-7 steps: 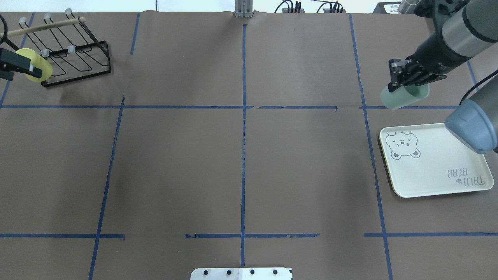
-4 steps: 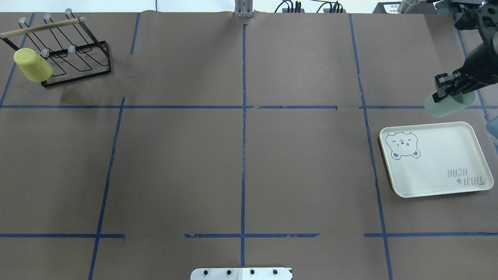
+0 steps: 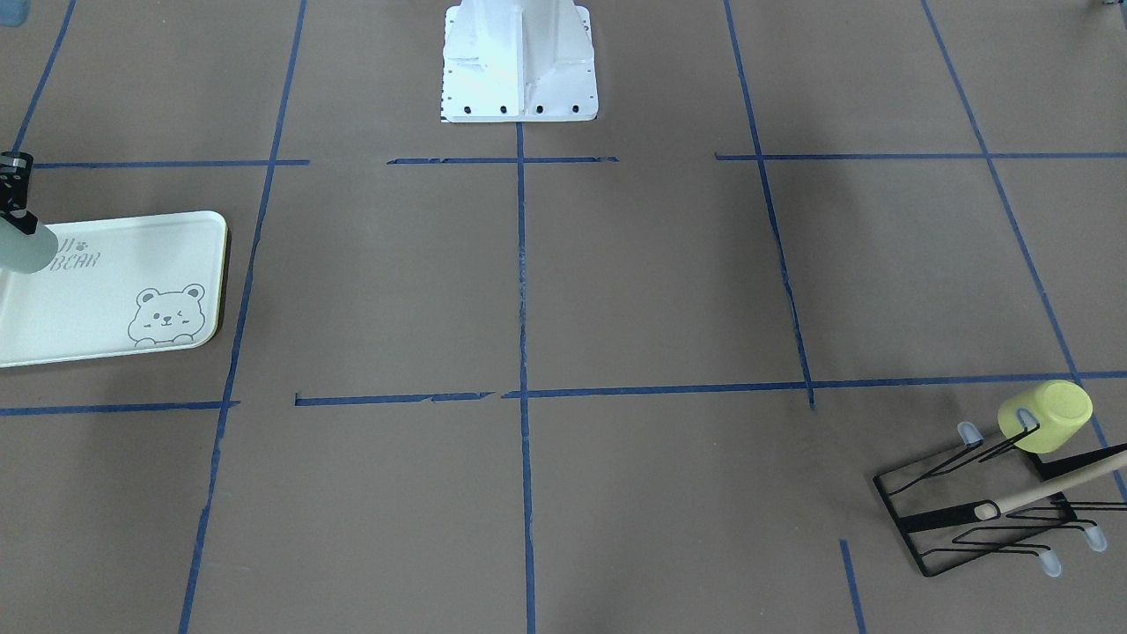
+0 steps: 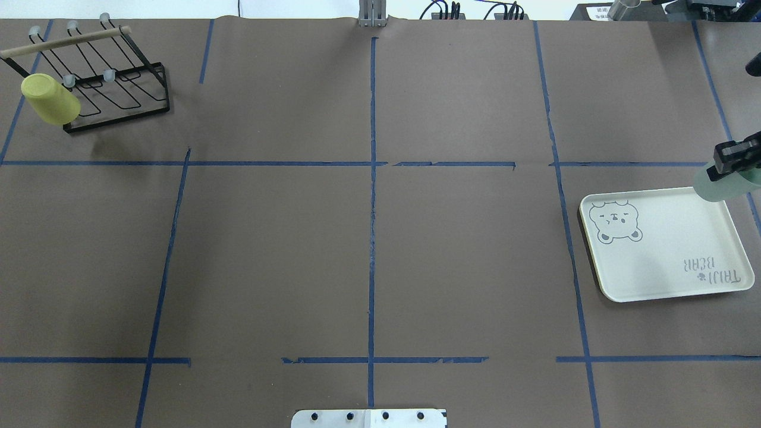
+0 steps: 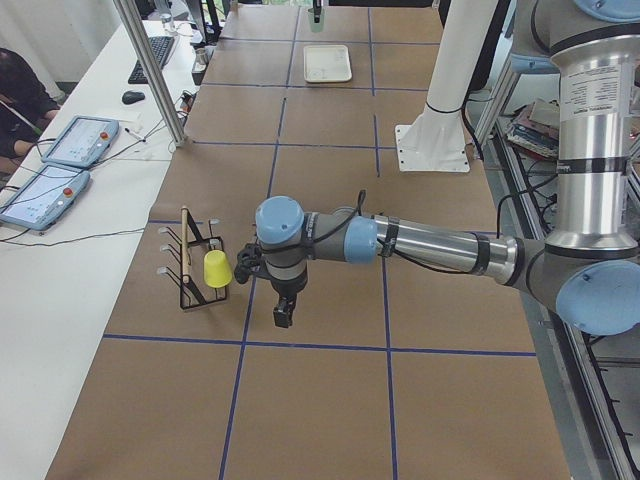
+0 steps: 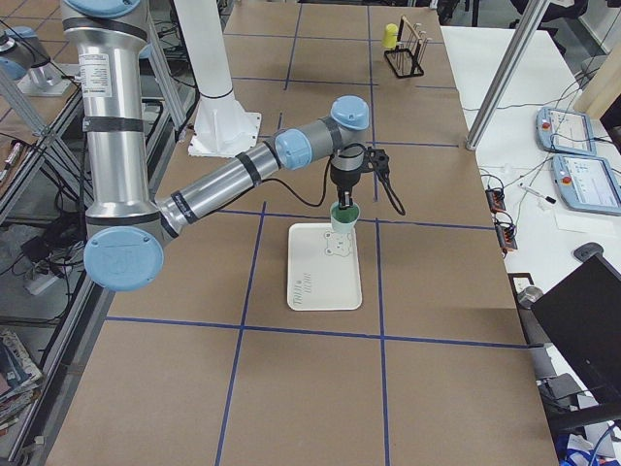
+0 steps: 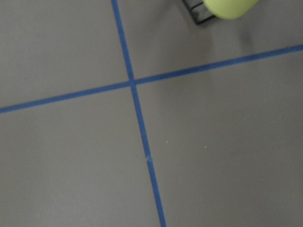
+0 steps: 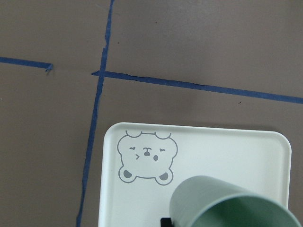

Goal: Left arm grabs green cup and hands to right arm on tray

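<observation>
The pale green cup (image 4: 716, 189) hangs upright in my right gripper (image 4: 730, 165), which is shut on its rim. It is held above the far right corner of the cream bear tray (image 4: 666, 255). The right wrist view shows the cup (image 8: 232, 203) over the tray (image 8: 227, 151), with its open mouth toward the camera. The front view shows the cup (image 3: 22, 251) at the left edge over the tray (image 3: 97, 299). My left gripper (image 5: 283, 318) shows only in the exterior left view, high over the table beside the rack. I cannot tell whether it is open or shut.
A yellow cup (image 4: 50, 99) hangs on the black wire rack (image 4: 119, 89) at the far left corner; it also shows in the left wrist view (image 7: 229, 7). Blue tape lines cross the brown table. The robot's base plate (image 4: 368, 418) is at the near edge.
My right gripper has carried the green cup to the right and nearer, to over the tray's far right corner. My left gripper has left the overhead view.
</observation>
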Available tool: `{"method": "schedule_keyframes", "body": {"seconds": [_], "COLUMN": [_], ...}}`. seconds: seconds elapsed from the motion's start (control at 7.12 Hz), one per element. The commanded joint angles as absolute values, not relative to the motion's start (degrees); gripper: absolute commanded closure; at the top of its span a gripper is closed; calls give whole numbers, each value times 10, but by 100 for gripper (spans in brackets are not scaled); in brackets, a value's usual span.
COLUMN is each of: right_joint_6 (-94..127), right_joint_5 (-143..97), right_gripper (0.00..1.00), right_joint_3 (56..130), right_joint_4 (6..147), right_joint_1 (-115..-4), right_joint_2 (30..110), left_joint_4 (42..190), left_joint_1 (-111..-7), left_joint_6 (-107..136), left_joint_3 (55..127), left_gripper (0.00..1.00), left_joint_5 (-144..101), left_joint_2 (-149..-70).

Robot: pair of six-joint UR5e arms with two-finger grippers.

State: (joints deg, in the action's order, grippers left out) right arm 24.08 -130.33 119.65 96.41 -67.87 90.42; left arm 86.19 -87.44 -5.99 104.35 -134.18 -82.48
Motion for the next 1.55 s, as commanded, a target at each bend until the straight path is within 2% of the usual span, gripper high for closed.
{"method": "schedule_keyframes", "body": {"seconds": [0.0, 0.14, 0.56, 0.84, 1.41], "right_joint_6": [243, 257, 389, 446, 486], "right_joint_5": [-1300, -1298, -1258, -1207, -1170], "right_gripper": [100, 100, 100, 100, 99], "right_joint_3": [1192, 1187, 1134, 1128, 1099], "right_joint_4": [945, 941, 782, 771, 750], "right_joint_1": [-679, -678, -627, -558, -509], "right_joint_2": [946, 946, 962, 962, 961], "left_joint_4": [898, 898, 899, 899, 899], "left_joint_1": [-883, -883, -883, -883, -883], "left_joint_6": [-39, -36, -36, -39, -40], "left_joint_3": [1049, 1049, 1049, 1043, 1042], "left_gripper": [0, 0, 0, 0, 0], "left_joint_5": [-1354, -1354, -1354, -1354, -1354], "left_joint_2": [-791, -792, -792, -792, -793]}}
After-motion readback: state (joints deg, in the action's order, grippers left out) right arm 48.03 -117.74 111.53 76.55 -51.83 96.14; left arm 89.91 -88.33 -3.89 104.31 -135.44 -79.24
